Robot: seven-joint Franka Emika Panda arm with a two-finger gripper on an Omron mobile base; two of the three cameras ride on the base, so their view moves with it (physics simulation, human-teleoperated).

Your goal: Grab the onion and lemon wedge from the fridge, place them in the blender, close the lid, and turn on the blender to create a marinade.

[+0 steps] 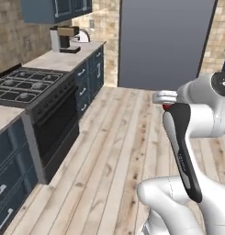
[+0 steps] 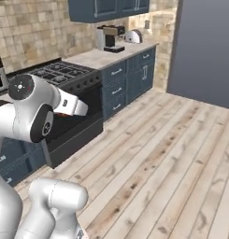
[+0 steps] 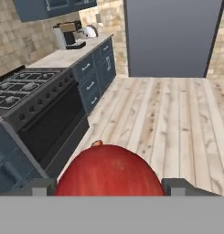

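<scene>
The onion [image 3: 109, 169], a glossy red ball, sits low in the hand view between my two dark finger tips [image 3: 40, 186], and my gripper [image 3: 109, 186] is shut on it. In the left base view a sliver of the onion [image 1: 165, 107] peeks out under the white hand, with the gripper [image 1: 164, 102] held chest-high over the wooden floor. The tall grey door panel stands ahead across the floor, well away from the gripper. The lemon wedge, blender and lid are out of view.
A black stove and oven [image 1: 26, 87] [image 3: 31, 91] line the left wall, between dark blue cabinets [image 1: 91, 73]. A coffee machine [image 1: 65, 39] and a toaster [image 1: 84, 36] stand on the far counter. Wooden floor [image 1: 118, 151] stretches between me and the grey door panel.
</scene>
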